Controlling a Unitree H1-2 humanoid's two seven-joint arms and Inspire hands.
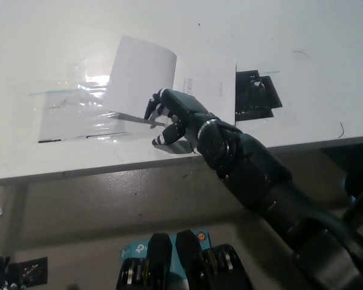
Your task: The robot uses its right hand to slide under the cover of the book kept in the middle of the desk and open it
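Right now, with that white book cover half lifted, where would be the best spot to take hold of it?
Probably the cover's free edge near its lower corner, approached from the robot's right, where the right hand already sits. The cover stands tilted up off the pages, hinged at its right, so the free left side leaves a gap to slip under.

Bright overhead glare on desk [302,36], soft blur
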